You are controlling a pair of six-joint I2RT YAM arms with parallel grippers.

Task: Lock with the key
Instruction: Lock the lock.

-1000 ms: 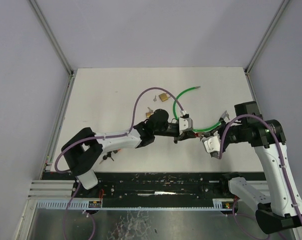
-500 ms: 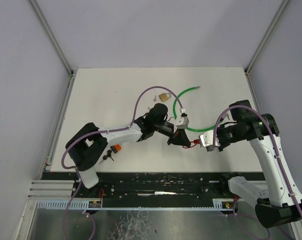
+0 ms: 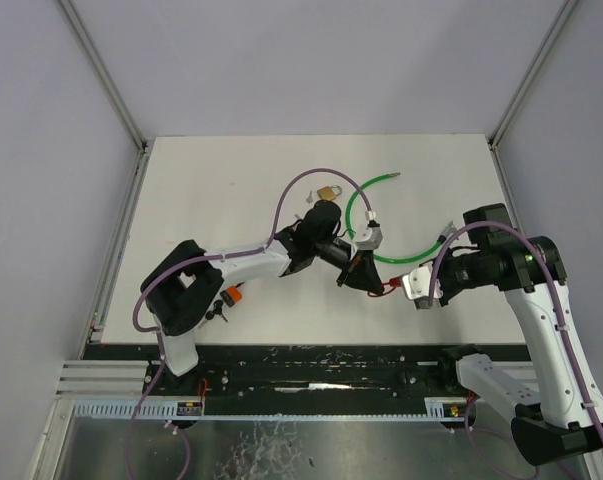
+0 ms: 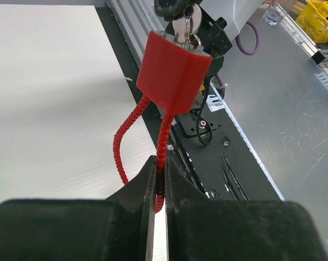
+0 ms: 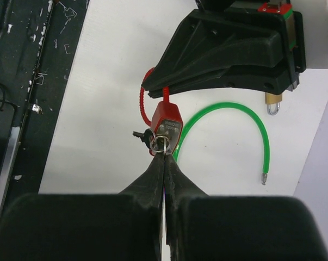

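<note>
Holding the lock: the left gripper [image 4: 159, 179] has its jaws pressed together on the red coiled cable shackle [image 4: 162, 136], just below the body of the red padlock [image 4: 173, 73]. The body is held in the air with its key end towards the other arm.
Right gripper: the right gripper [image 5: 164, 155] is pinched tight on the key [image 5: 161, 142], whose blade sits in the keyway at the end of the padlock body.
Padlock position: lifted above the white table [image 3: 211, 190], between the two claws, towards the table's front edge and a little right of centre in the overhead view.
Why held this way: one arm braces the lock by its cable while the other grips the key. This probably keeps the body from spinning when the key is twisted.
Shackle: two red strands meet the body, but whether both are latched cannot be told.
Step in hand: likely turning the key to lock.
Risk: the springy cable may let the body twist along with the key.
Elsewhere: a green cable [image 5: 251, 117] curves on the table and a brass padlock [image 3: 329, 192] lies farther back, both apart from the work.
</note>
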